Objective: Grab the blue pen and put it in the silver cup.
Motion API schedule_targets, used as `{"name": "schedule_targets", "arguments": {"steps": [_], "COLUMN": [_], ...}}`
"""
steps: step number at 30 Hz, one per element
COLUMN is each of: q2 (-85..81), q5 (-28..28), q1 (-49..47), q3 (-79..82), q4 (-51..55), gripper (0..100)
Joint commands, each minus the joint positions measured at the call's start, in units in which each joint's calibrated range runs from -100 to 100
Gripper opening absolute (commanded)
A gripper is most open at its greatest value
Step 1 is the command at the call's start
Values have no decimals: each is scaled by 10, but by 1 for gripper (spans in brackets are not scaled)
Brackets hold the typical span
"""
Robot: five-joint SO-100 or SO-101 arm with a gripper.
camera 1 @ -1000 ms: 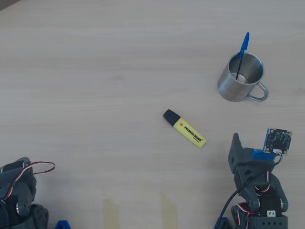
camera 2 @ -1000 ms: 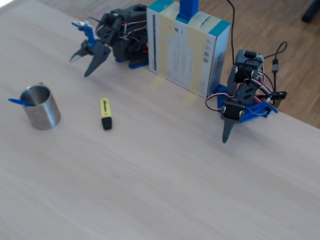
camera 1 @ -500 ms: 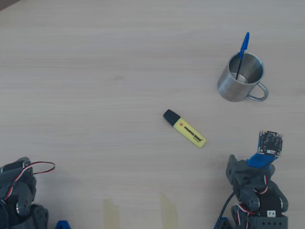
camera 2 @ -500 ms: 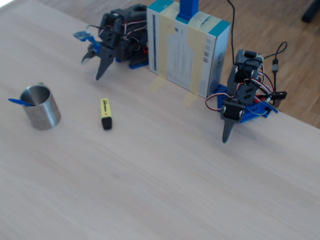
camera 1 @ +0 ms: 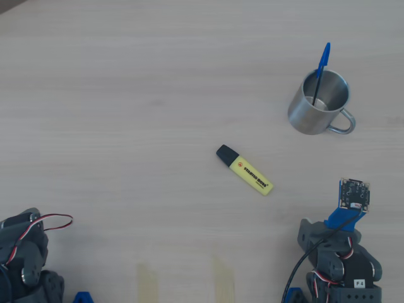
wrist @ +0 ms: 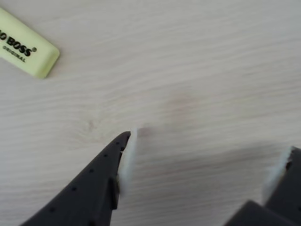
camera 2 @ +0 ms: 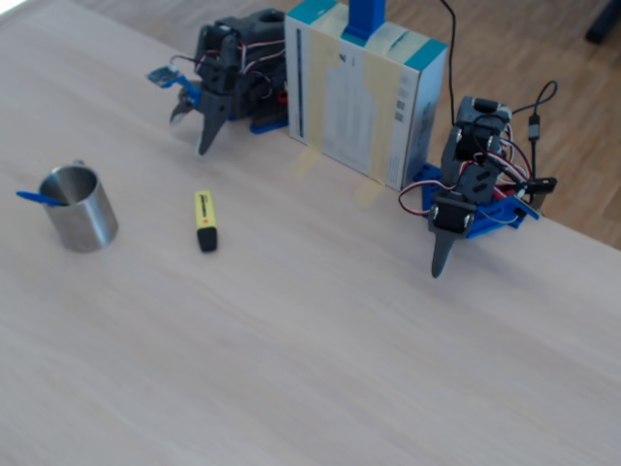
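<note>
Blue-capped, the blue pen stands tilted inside the silver cup, cap above the rim. It looks light, stiff and slick; the barrel's middle would suit pinching. The claw hangs spread and empty above bare tabletop, near the yellow highlighter.

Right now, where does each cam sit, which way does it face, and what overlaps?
Overhead: straight above, looking down on the silver cup holding the blue pen; arm at the bottom edge.
Wrist: on the gripper, facing the table; jaws open, empty.
Fixed: high across the table, facing the arm's base and a box.
Shared: all three show the yellow highlighter.
</note>
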Motion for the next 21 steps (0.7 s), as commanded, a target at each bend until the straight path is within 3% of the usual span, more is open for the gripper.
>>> {"name": "schedule_targets", "arguments": {"steps": [1, 15, 21], "q2": [2, 2, 2], "q5": [0, 31, 34], "q1": [-2, 3, -1], "q3": [4, 4, 4], "q4": [10, 19, 19], "gripper": [43, 42, 22]}}
